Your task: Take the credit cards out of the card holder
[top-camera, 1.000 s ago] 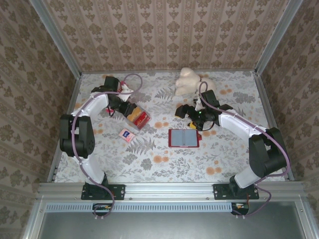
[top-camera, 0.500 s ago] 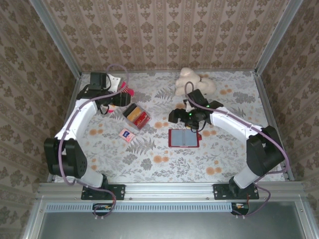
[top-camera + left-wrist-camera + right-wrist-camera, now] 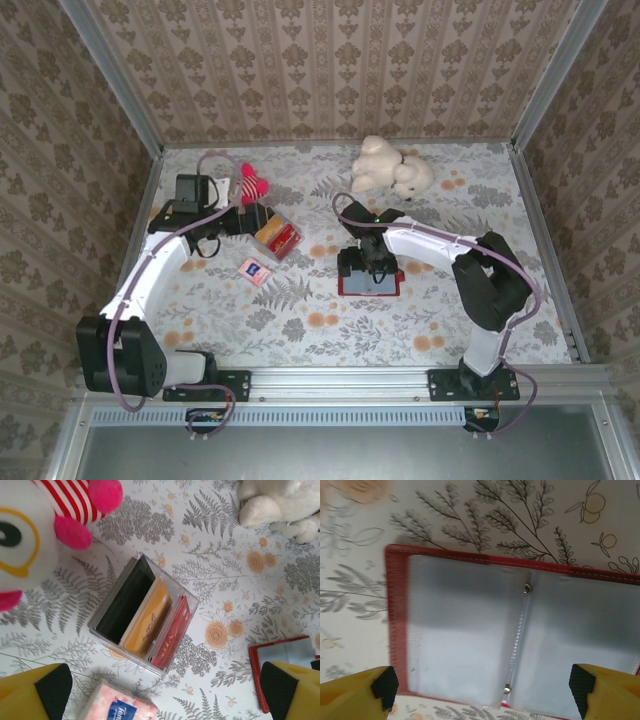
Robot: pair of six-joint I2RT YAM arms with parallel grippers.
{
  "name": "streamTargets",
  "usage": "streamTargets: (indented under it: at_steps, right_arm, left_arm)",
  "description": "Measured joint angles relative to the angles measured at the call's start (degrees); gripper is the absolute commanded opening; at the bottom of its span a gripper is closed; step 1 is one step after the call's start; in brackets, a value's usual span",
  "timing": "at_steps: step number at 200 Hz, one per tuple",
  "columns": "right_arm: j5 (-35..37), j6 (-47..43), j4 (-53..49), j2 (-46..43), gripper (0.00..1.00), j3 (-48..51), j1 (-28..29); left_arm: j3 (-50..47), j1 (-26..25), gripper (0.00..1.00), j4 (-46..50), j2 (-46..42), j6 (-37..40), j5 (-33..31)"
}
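- Right fingers (image 3: 351, 692), wide open and empty, hover over the open wallet (image 3: 465, 630).
- Left fingers (image 3: 24, 700) wide open, empty.
- Advice: pinch one card's edge at a pocket mouth.

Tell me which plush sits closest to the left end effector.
The red-striped pink-and-white plush, right beside the left end effector. The all-white plush lies much farther to the right.

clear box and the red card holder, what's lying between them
Nothing: in the top view, the tablecloth between the clear box and the card holder is bare. The left wrist view agrees.
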State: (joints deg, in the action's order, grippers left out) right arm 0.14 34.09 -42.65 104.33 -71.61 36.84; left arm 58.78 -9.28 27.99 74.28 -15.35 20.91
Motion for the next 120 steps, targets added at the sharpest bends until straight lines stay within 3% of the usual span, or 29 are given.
streamTargets:
  at_steps: [61, 87, 120]
  right_arm:
    - [0.83, -0.94, -0.70, 4.26, 0.90, -0.72, 0.02]
    - [1.60, -1.14, -0.42, 4.42, 0.89, -0.22, 0.00]
    - [2.21, -1.81, 2.12, 2.67, 0.81, 2.75, -0.52]
  left_arm:
    - [-1.99, -2.34, 1.00, -2.40, 0.42, -5.38, 4.11]
    - [-2.84, -5.03, 0.95, -3.87, 1.25, -8.13, 4.35]
    - [-4.31, -9.05, 0.91, -5.20, 1.97, -11.87, 3.28]
